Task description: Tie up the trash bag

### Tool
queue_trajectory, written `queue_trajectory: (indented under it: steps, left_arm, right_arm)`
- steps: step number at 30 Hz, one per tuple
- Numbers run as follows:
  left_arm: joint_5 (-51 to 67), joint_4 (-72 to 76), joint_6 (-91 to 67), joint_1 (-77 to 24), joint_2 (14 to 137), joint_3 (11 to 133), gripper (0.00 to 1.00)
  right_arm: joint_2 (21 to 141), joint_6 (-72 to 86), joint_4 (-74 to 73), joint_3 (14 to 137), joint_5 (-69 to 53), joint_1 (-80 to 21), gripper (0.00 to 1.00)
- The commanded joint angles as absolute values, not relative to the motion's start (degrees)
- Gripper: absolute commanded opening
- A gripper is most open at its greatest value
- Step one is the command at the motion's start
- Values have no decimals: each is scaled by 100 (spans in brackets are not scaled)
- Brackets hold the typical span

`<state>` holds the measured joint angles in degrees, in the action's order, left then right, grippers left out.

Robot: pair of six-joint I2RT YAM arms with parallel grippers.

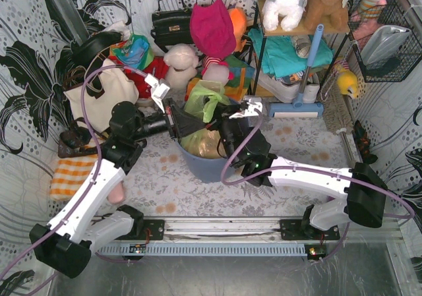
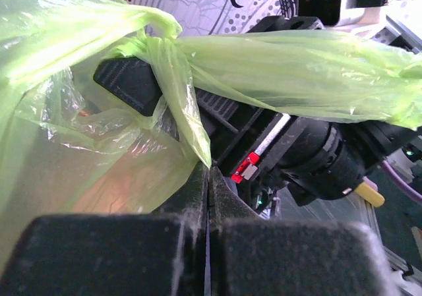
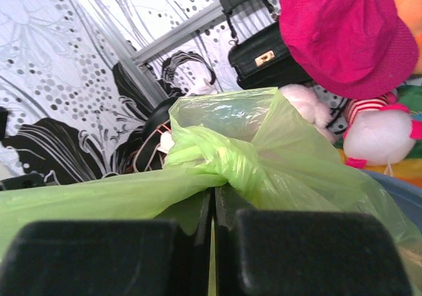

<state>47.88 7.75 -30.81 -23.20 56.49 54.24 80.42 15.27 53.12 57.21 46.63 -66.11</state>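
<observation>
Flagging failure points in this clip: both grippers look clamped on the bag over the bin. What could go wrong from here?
1. The thin bag is stretched between the left gripper and right gripper; pulling harder may tear it near the knot.
2. Each pinches only a narrow strip, which could slip out before the knot tightens.
3. The bag sits in the bin; pulling might tip it.

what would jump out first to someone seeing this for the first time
The light-green trash bag in the middle of the scene stands in a blue-grey bin, its top twisted into a knot. The left gripper and right gripper meet it from either side, both shut on its plastic. Behind it, a bright pink hat stands out among the clutter.
</observation>
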Motion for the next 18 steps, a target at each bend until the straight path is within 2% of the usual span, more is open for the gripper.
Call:
queue_trajectory:
  steps: [1,3,4,6,9,12,16,18]
  left_arm:
    - [5359,1594,-3551,-2315,5588,5223,1]
    - [5387,1689,-3579,-2313,5590,5215,5]
    - [5345,1579,-3502,-2314,5582,5245,10]
    - [5092,1112,-3157,-2308,5545,5385,29]
    - [4229,115,-2338,-2307,5405,5757,40]
    - [3171,-620,-1645,-2307,5234,6148,45]
    - [1856,-832,-1245,-2311,5152,6426,50]
    - [1586,-808,-1140,-2309,5256,6515,58]
  right_arm:
    - [7875,1415,6225,5471,4054,-6467,0]
    - [7876,1417,6400,5363,3897,-6429,0]
    - [7883,1403,6458,5329,3856,-6419,0]
    - [7875,1403,6520,5273,3816,-6405,0]
    - [7846,1431,6553,5231,3780,-6398,0]
    - [7824,1457,6492,5229,3764,-6393,0]
    - [7804,1497,6425,5229,3745,-6396,0]
    - [7805,1500,6406,5244,3742,-6398,0]
